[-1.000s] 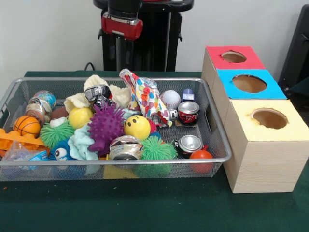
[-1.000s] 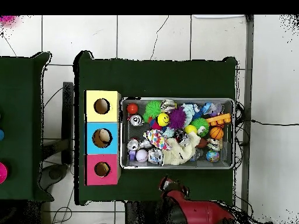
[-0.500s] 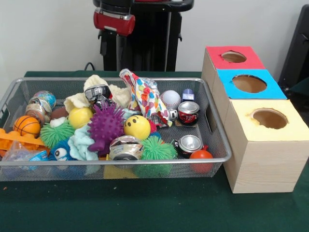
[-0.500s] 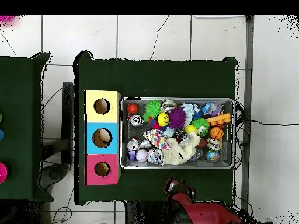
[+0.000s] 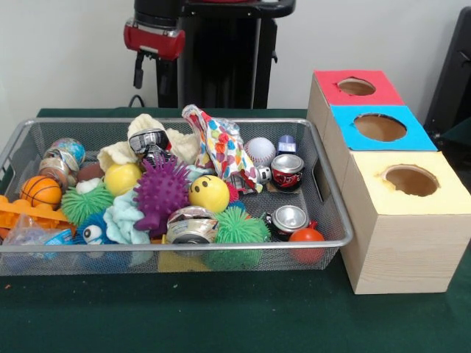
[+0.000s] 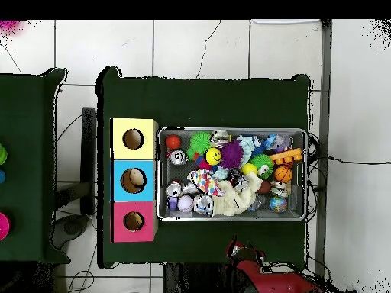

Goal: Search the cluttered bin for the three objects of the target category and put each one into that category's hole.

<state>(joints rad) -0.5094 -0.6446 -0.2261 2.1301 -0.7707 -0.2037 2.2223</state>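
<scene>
The silver wire-mesh bin [image 5: 333, 220] is full of toys; it also shows in the overhead view [image 6: 162, 175]. A cream-tan plush [image 5: 181, 144] lies at the bin's far side, behind a black-and-white can; in the overhead view the plush [image 6: 233, 200] lies near the robot. The brown teddy and the orange tiger do not show. The red-topped hole [image 5: 356, 87] is in the farthest box and shows in the overhead view [image 6: 134, 221]. My gripper [image 5: 152, 37] hangs high behind the bin, touching nothing; in the overhead view the gripper [image 6: 243, 250] is outside the bin's rim.
A blue-topped hole [image 5: 380, 127] and a yellow-topped hole [image 5: 410, 179] stand in line with the red one. The bin holds a purple spiky ball [image 5: 160, 193], green spiky balls [image 5: 237, 229], metal cans [image 5: 287, 170], a yellow smiley ball [image 5: 209, 193] and a spotted cloth [image 5: 224, 151].
My arm's end has moved left in the front view, right in the overhead view, still behind the bin. Nothing in the bin has moved.
</scene>
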